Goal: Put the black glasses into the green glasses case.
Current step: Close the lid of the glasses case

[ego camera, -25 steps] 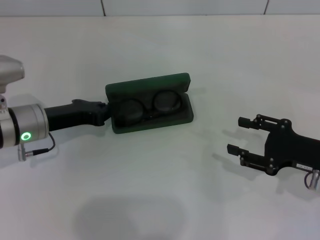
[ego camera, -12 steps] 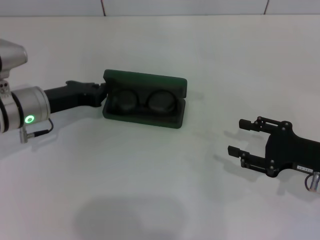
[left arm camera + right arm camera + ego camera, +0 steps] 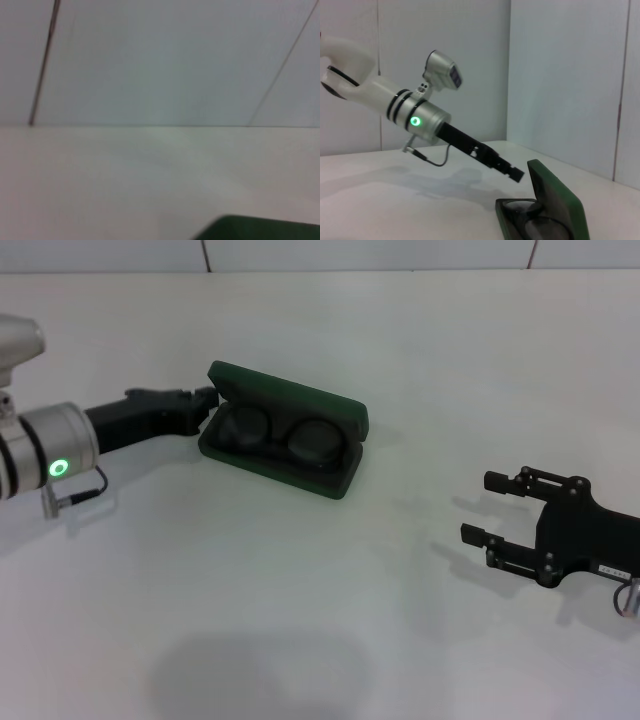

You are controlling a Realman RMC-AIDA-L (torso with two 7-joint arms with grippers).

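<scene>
Your left end effector point(image 3: 207, 400) touches the green glasses case point(image 3: 283, 439) near the counter's point(image 3: 320, 590) far-left; grip unclear. The black glasses point(image 3: 268, 433) lie inside. Right end effector point(image 3: 482, 508) is released.

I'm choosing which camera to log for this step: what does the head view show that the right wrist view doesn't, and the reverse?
Only the head view shows the right gripper, open and held above the table apart from the case, and both lenses of the black glasses lying inside the open case.

Only the right wrist view shows the left arm's white upper links.

Both show the green glasses case with its lid up and the left gripper at the case's end, its fingers not discernible.
</scene>
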